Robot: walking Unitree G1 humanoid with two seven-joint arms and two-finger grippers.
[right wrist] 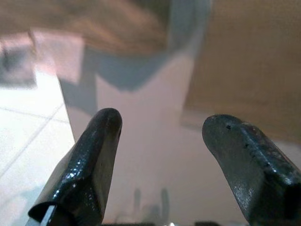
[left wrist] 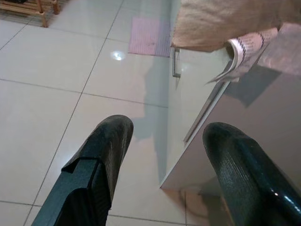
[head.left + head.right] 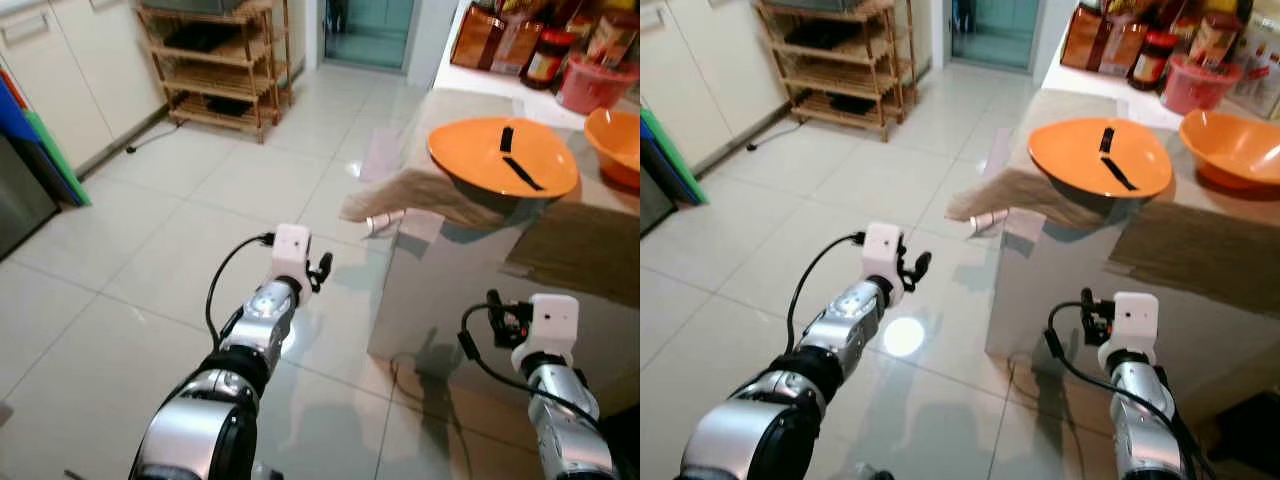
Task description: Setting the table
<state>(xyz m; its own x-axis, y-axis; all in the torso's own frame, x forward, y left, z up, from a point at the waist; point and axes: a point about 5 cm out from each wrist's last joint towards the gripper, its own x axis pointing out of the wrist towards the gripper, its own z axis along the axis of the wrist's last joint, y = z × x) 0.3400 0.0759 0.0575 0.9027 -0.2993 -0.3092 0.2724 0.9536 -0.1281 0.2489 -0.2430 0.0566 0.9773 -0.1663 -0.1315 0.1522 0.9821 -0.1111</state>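
Eye views: orange plate (image 3: 502, 156) rests on tabletop (image 3: 1200, 235) near its edge, two black strips on it, likely staged for setting; second orange bowl (image 3: 1236, 146) beside plate.

Left wrist view: left gripper (image 2: 167, 165) low, short of tabletop, jaws released, empty.

Right wrist view: right gripper (image 1: 164, 162) facing tabletop side, below plate, jaws released.

A wide, shallow orange plastic plate (image 3: 502, 156) sits upright near the front edge of the pale worktop (image 3: 470, 108), resting on a beige woven cloth (image 3: 420, 196) that droops over the corner. Two short black strips (image 3: 514, 162) lie inside the plate. A deeper orange plastic bowl (image 3: 616, 146) stands just beside it, to the robot's right.
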